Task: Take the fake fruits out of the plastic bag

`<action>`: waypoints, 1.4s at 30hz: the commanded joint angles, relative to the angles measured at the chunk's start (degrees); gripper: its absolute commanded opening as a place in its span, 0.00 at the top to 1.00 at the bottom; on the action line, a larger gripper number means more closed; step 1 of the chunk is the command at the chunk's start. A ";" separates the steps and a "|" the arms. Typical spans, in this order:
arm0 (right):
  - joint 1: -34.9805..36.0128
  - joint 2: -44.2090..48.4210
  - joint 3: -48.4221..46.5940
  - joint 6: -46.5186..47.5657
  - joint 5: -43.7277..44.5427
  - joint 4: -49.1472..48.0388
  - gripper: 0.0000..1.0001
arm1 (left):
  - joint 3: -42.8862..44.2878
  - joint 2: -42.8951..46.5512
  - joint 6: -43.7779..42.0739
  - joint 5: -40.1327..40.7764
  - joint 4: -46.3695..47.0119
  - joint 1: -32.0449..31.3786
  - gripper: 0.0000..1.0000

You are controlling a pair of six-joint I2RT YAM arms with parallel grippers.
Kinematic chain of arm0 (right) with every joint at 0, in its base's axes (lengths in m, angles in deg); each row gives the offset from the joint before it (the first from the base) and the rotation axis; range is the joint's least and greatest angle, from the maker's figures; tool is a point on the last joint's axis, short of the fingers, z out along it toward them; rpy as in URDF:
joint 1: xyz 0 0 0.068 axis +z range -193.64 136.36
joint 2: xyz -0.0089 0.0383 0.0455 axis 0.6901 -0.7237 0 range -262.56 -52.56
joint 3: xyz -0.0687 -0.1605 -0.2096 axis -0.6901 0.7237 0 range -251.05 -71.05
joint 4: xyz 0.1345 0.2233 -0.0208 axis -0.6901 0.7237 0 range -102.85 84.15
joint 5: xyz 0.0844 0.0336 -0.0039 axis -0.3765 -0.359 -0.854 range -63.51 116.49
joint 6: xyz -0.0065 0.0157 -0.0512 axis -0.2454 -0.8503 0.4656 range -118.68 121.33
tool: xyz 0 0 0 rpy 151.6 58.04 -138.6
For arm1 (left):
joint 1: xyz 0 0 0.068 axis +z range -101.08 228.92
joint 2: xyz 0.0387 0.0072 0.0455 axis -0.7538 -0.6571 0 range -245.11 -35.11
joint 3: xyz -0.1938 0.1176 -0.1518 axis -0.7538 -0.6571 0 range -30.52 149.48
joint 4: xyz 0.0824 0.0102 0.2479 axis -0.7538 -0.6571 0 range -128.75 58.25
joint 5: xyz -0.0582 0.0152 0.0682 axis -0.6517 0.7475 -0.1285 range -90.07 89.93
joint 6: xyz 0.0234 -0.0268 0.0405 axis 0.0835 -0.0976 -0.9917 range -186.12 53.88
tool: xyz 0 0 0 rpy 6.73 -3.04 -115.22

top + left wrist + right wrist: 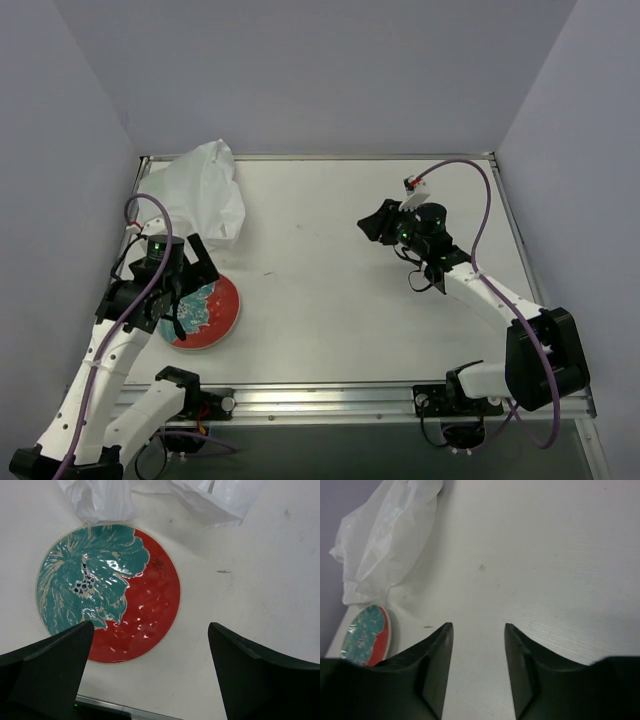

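Note:
The white translucent plastic bag (203, 193) lies crumpled at the table's far left; it also shows in the left wrist view (150, 497) and in the right wrist view (382, 545). No fake fruits show in any view; they are hidden or out of view. My left gripper (185, 280) is open and empty, hovering over the red-rimmed plate, just near of the bag. My right gripper (378, 222) is open and empty above the bare table right of the middle, pointing left toward the bag. Its jaws stand apart (477, 630).
A round red-rimmed plate with a teal pattern (208, 310) lies at the near left; nothing lies on it (107, 590), and it also shows in the right wrist view (367, 637). Grey walls enclose the table on three sides. A metal rail (330, 395) runs along the near edge.

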 commanded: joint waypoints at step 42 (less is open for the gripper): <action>32.70 -53.41 -69.71 31.04 12.25 23.83 0.08 | -15.81 -6.08 16.35 4.78 34.89 17.26 0.26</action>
